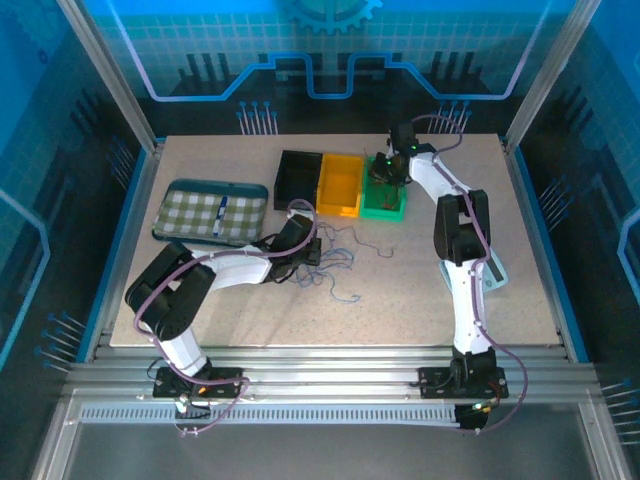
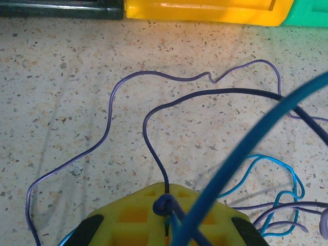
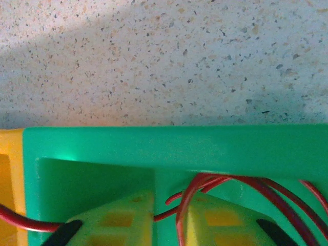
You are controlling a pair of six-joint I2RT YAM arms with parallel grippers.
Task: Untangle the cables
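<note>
Cables (image 2: 233, 165) — pinched in left gripper (image 2: 165, 204).

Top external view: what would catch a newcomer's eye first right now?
The wispy tangle of cables in the middle, with the left hand at its edge pinching a dark strand. Then the right hand over the green bin at the far side, red wires looped in it.
</note>
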